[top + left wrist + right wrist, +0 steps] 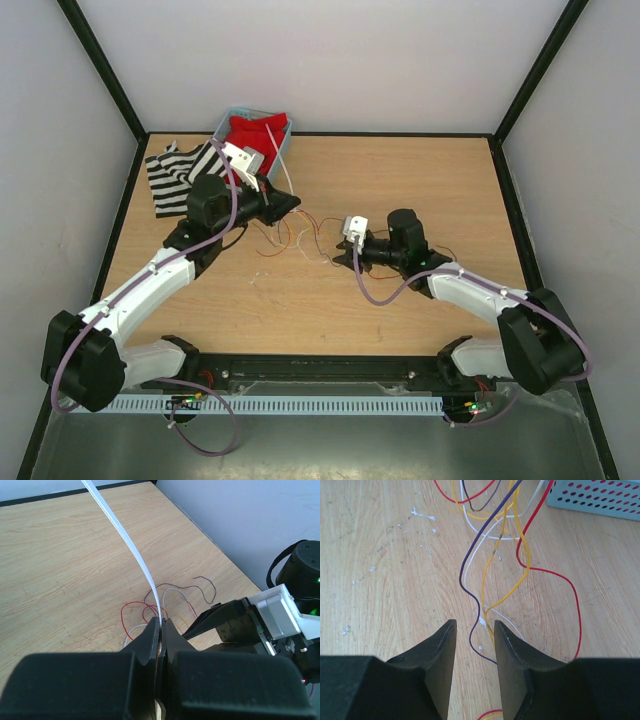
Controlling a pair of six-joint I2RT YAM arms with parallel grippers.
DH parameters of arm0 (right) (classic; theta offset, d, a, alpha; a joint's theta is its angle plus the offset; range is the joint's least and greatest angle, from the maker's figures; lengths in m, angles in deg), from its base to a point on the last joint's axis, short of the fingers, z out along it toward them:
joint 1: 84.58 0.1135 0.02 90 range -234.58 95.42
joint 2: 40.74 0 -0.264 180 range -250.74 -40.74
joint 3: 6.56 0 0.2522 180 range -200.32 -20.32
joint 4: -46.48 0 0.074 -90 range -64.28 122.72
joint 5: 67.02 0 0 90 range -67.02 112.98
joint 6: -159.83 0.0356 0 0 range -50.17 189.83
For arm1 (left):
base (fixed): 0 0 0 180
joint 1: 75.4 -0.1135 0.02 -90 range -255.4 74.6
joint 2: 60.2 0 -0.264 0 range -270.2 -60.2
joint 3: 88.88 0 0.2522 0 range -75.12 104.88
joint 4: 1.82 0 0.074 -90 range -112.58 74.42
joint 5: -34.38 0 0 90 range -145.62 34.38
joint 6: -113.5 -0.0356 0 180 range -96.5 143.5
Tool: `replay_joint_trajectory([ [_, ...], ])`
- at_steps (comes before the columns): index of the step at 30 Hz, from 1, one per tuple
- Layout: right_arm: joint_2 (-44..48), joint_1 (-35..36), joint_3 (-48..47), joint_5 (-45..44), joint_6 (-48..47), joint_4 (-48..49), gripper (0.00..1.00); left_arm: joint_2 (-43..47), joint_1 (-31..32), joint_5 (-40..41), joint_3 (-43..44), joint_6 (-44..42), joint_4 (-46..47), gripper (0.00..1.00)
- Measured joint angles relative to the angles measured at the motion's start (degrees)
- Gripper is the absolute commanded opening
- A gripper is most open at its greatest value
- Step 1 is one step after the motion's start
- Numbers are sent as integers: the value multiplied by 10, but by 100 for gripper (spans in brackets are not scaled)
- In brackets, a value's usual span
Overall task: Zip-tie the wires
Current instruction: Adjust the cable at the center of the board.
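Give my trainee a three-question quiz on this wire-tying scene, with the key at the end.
1. True or false: the left gripper is shut on the thin whitish plastic strip.
2. The thin coloured wires at the right gripper run: A between its open jaws; B round one jaw; C behind it.
3. Fill in: the cloth in the blue perforated basket is ___.
Key: 1 true; 2 A; 3 red.

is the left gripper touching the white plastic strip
Touching. The left wrist view shows the left gripper shut on the white plastic strip, pinched between its fingertips.
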State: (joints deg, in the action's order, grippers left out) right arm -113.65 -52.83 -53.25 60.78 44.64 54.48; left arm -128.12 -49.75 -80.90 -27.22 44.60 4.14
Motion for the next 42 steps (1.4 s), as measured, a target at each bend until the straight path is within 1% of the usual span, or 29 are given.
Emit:
replay_joint_trajectory([
  [16, -25, 1, -14, -33, -45, -15, 46, 0, -2, -2, 0, 4, 0, 0],
  [18, -30, 1, -15, -38, -47, -15, 39, 0, -2, -2, 0, 6, 0, 0],
  [22, -40, 1, -22, -43, -52, -15, 15, 0, -2, -3, 0, 7, 0, 0],
  [24, -41, 2, -23, -45, -52, -15, 4, 0, -2, -3, 0, 8, 0, 0],
  [25, -40, 2, -23, -46, -54, -15, 0, 0, -2, -3, 0, 8, 0, 0],
  [30, -28, 2, -23, -64, -55, -24, 0, 0, -6, -2, 0, 10, 0, 0],
  [35, 25, -2, -18, -90, -48, -24, 0, 0, -16, -2, -1, 15, 0, 0],
  [39, 70, -28, -2, -82, -24, -8, 0, 6, -26, -2, -4, 19, -1, 0],
  [42, 80, -56, 4, -71, -2, 3, 0, 9, -29, -2, -4, 23, -1, 0],
])
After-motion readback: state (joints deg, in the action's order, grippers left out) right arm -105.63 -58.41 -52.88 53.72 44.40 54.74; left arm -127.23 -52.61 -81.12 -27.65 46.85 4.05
